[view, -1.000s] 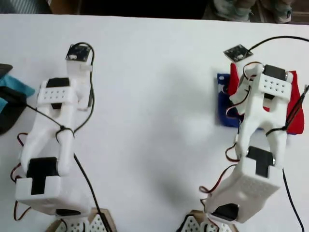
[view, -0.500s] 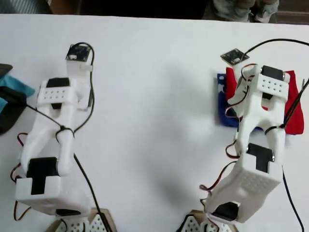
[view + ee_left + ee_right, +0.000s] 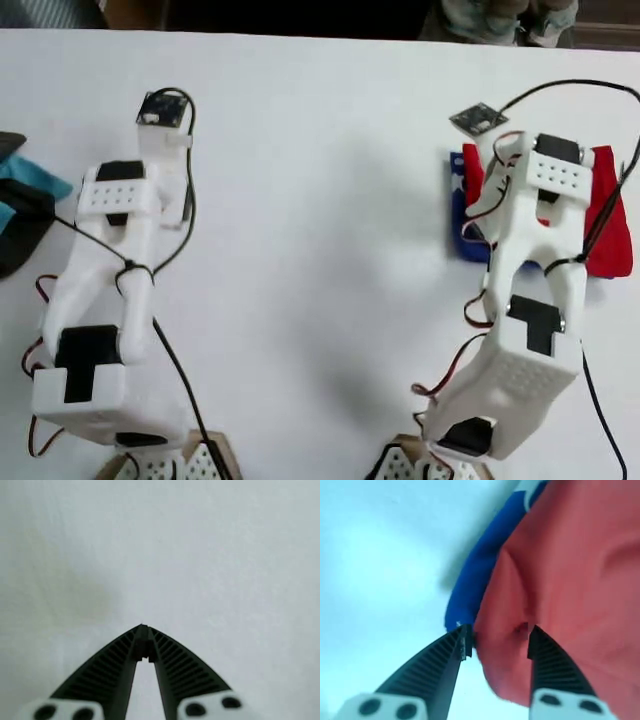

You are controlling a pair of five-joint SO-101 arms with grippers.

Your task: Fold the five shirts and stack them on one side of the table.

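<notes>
Right gripper (image 3: 497, 636), jaws apart, straddles a fold of the red shirt (image 3: 570, 570) lying on the blue shirt (image 3: 477, 580) by the right edge of the table (image 3: 320, 150). Left gripper (image 3: 143, 630), closed and empty, is well apart.

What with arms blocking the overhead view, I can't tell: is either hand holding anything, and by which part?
Nothing. The left hand is shut, empty; the right hand is open astride the red shirt's edge.

No legible text or labels anywhere.
</notes>
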